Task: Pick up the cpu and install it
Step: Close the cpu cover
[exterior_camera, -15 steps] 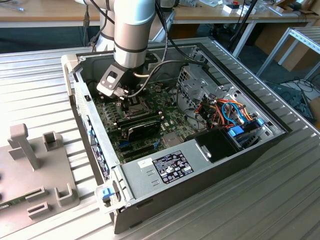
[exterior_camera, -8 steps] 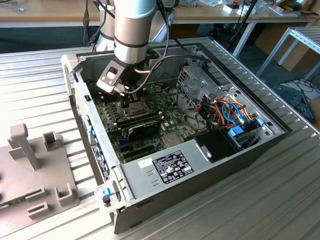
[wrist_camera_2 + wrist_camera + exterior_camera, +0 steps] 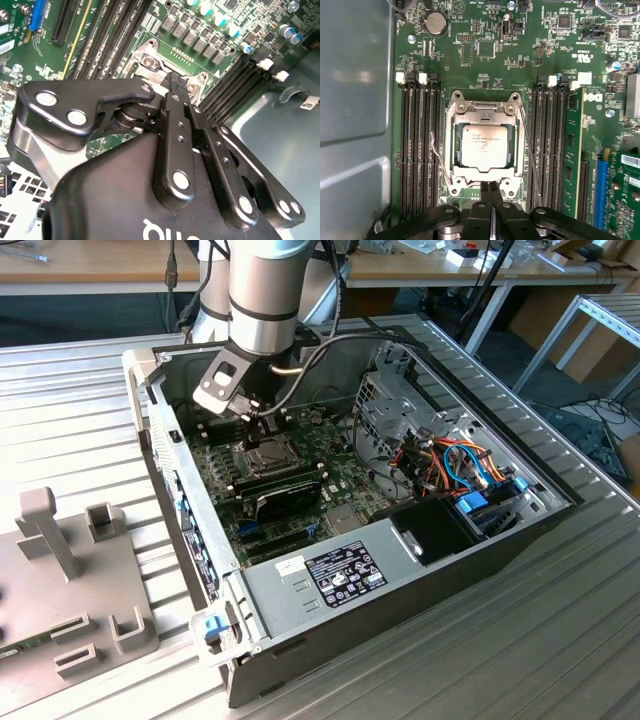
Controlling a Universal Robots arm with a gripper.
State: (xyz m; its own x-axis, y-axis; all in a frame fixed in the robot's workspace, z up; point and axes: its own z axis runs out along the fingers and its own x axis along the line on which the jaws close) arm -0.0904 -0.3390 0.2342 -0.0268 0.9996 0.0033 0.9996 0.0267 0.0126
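The cpu (image 3: 484, 146), a flat square chip with a silver-grey top, lies inside the motherboard socket (image 3: 485, 107), with the socket's metal frame around it. My gripper (image 3: 490, 189) is shut, its two black fingers pressed together with nothing between them, just off the socket's edge and apart from the chip. In the exterior view the gripper (image 3: 262, 422) hangs low inside the open computer case, right above the socket (image 3: 262, 453). The second wrist view has the closed fingertips (image 3: 172, 80) next to the socket frame (image 3: 150, 60).
Black memory slots (image 3: 420, 150) flank the socket on both sides. The open case (image 3: 300, 580) stands on a ribbed metal table, with a drive cage (image 3: 395, 410) and coloured cables (image 3: 455, 465) at the exterior view's right. A grey fixture (image 3: 60, 570) stands at its left.
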